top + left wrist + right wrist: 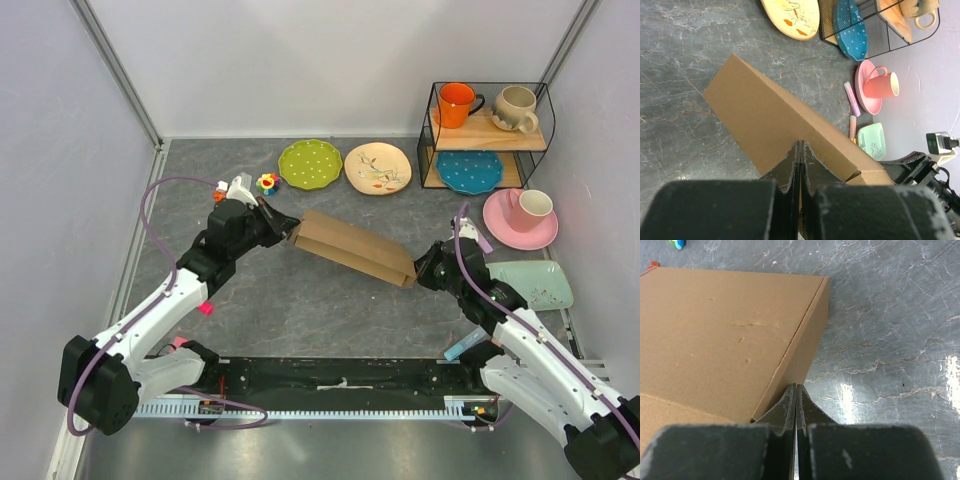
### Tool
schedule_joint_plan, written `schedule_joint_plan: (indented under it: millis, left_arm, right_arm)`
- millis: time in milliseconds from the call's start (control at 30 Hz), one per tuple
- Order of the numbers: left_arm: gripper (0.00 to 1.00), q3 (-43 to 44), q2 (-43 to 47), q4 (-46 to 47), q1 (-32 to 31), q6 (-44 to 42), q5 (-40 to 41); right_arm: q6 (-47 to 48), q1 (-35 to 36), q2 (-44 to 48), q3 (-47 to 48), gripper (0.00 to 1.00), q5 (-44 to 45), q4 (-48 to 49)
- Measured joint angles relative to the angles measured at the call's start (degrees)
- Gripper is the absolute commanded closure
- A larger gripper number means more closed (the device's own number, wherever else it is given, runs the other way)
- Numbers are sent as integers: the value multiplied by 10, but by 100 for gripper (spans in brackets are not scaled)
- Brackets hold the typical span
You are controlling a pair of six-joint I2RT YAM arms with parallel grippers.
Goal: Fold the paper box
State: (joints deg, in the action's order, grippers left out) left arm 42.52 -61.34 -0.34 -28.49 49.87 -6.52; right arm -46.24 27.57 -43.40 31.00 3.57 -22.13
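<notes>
pinning a nearly finished box between two arms

above the grey marbled table top (300,320), the plain brown corrugated cardboard paper box (355,250) is held up between the two arms. it is already closed into a shallow mailer and appears tilted, its left end higher. the folding looks all but done, and the step in hand seems to be the final pressing-home of lid and walls. the next move likely calls for laying the box flat and checking that the tabs are seated, without crushing the cardboard. the black two-finger left gripper (293,232) has its jaws fully closed, tips gripping the box's left end. the black two-finger right gripper (418,275) is likewise pressed together, tips touching the lower right corner. both pinch the cardboard.
</notes>
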Motion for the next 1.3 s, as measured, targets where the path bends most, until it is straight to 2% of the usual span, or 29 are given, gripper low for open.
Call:
schedule_joint_plan:
  millis: [267, 767, 867, 1100, 1300]
  left_arm:
    - [98, 13, -5, -42, 5, 0, -12]
    - [97, 49, 12, -200, 11, 0, -45]
    - [95, 49, 20, -234, 11, 1, -64]
    - [91, 49, 63, -281, 11, 9, -95]
    - [91, 49, 63, -297, 11, 9, -102]
  right_arm:
    - [0, 0, -21, 55, 100, 3, -65]
    - [2, -3, -75, 189, 96, 49, -148]
    - [0, -4, -73, 191, 93, 48, -151]
    - [-7, -7, -60, 202, 73, 26, -179]
    - [-8, -8, -63, 209, 71, 27, -190]
